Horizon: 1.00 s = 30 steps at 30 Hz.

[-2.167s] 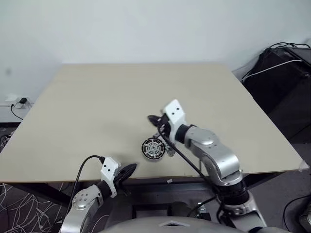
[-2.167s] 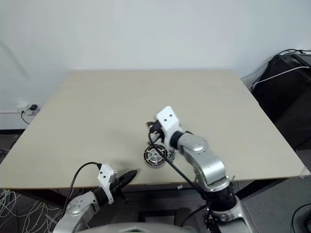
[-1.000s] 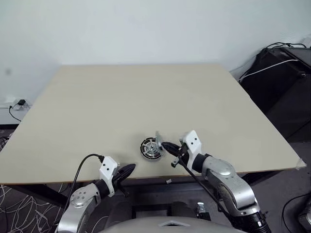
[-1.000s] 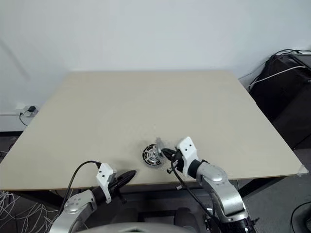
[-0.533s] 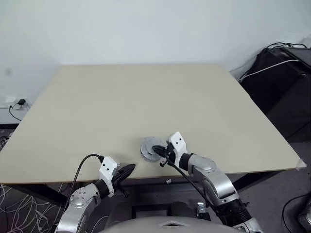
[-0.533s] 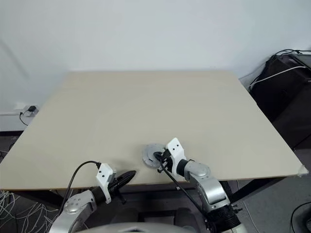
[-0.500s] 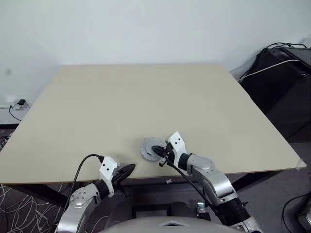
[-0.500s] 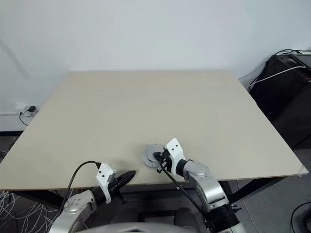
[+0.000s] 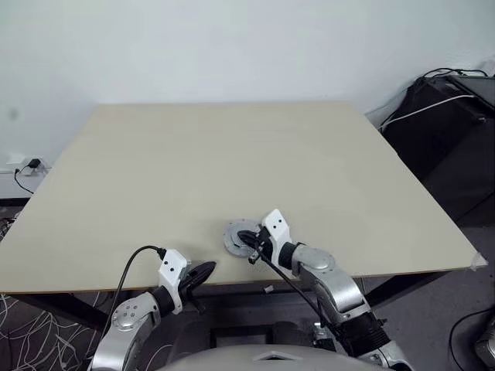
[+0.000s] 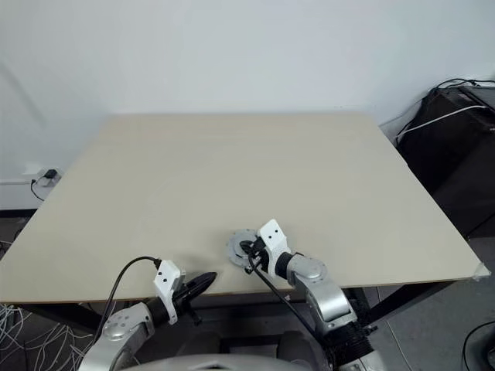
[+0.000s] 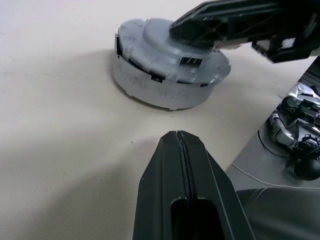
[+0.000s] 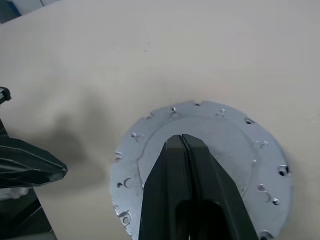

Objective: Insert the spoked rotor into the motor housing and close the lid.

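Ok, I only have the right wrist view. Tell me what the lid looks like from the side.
Observer: In the left wrist view the lid sits slightly raised on the motor housing, with a dark gap showing on the near side.
Operator: Confirm where the right gripper is.
Observer: The right gripper, fingers shut, lies across the lid's top.
Operator: Report the left gripper.
Observer: The left gripper is shut at the table's near edge, apart from the housing.
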Each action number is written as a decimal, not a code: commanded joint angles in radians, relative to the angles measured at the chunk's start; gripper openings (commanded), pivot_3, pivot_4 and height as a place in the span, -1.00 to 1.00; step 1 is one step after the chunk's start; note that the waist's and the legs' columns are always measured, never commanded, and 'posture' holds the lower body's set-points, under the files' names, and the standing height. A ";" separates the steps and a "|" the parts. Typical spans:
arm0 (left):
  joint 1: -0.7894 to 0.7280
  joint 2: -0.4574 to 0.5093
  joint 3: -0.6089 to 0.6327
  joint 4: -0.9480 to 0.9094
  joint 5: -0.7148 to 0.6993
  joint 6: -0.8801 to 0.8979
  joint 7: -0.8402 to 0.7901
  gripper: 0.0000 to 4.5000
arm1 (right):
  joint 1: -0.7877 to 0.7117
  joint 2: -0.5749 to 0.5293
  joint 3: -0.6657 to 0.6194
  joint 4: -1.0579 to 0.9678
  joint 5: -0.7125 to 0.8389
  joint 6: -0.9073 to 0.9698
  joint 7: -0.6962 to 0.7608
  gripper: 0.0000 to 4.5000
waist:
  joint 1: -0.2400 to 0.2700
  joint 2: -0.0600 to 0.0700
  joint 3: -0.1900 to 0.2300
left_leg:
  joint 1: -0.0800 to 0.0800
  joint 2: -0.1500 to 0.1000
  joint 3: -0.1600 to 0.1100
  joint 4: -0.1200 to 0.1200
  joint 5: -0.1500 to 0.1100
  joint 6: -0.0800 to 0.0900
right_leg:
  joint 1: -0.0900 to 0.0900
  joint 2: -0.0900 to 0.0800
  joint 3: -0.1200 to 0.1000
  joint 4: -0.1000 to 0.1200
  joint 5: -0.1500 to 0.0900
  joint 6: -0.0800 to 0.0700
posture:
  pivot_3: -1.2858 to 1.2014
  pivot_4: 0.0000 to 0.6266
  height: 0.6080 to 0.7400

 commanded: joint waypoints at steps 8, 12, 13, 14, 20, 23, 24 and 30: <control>-0.017 0.002 0.002 -0.030 -0.012 -0.010 -0.008 -1.00 | -0.007 -0.078 -0.019 -0.032 -0.003 -0.134 0.074 0.43 | 0.000 0.000 0.000 | 0.000 -0.001 0.000 0.000 0.000 0.000 | 0.000 0.002 0.000 0.000 0.000 0.000 | 0.03 -1.00 1.00; -0.019 0.003 0.000 -0.030 -0.009 -0.011 -0.008 -1.00 | -0.031 -0.080 -0.003 0.011 -0.006 -0.151 0.106 0.99 | -0.001 0.000 0.000 | 0.001 -0.001 0.001 0.000 0.000 0.000 | 0.000 0.003 0.000 0.000 0.000 0.000 | 0.03 -1.00 1.00; -0.019 0.003 0.000 -0.030 -0.008 -0.012 -0.008 -1.00 | -0.040 -0.077 0.000 0.024 -0.004 -0.151 0.113 0.99 | -0.001 0.000 0.000 | 0.001 -0.001 0.001 0.000 0.000 0.000 | 0.000 0.003 0.001 0.000 0.001 -0.001 | 0.03 -1.00 1.00; -0.019 0.003 -0.001 -0.030 -0.008 -0.012 -0.008 -1.00 | -0.048 -0.074 0.002 0.035 -0.002 -0.150 0.121 0.99 | -0.001 0.000 0.000 | 0.001 -0.001 0.001 0.000 0.000 0.000 | 0.000 0.003 0.001 0.000 0.001 -0.001 | 0.03 -1.00 1.00; -0.016 0.004 -0.001 -0.031 -0.005 -0.017 -0.007 -1.00 | -0.090 -0.061 0.022 0.105 -0.013 -0.152 0.151 0.99 | 0.000 0.000 0.000 | 0.001 0.000 0.001 0.000 0.000 0.000 | 0.000 0.005 0.001 0.000 0.001 -0.002 | 0.03 -1.00 1.00; -0.017 0.003 -0.001 -0.032 0.003 -0.027 -0.001 -1.00 | -0.109 -0.052 0.028 0.145 -0.023 -0.154 0.157 0.99 | 0.000 0.000 0.000 | 0.001 0.000 0.001 0.000 0.000 0.000 | 0.000 0.005 0.001 0.000 0.001 -0.002 | 0.03 -1.00 1.00; -0.017 0.003 -0.002 -0.032 0.007 -0.031 0.001 -1.00 | -0.116 -0.050 0.029 0.160 -0.027 -0.155 0.158 0.99 | 0.000 0.000 0.000 | 0.001 0.000 0.001 0.000 0.000 0.000 | 0.000 0.005 0.001 0.000 0.001 -0.002 | 0.03 -1.00 1.00; -0.019 0.000 -0.003 -0.028 0.010 -0.038 0.002 -1.00 | -0.147 -0.036 0.017 0.227 -0.033 -0.161 0.149 0.99 | -0.001 0.000 0.000 | 0.002 0.000 0.002 0.000 0.000 0.000 | 0.000 0.006 0.002 0.000 0.002 -0.003 | 0.03 -1.00 1.00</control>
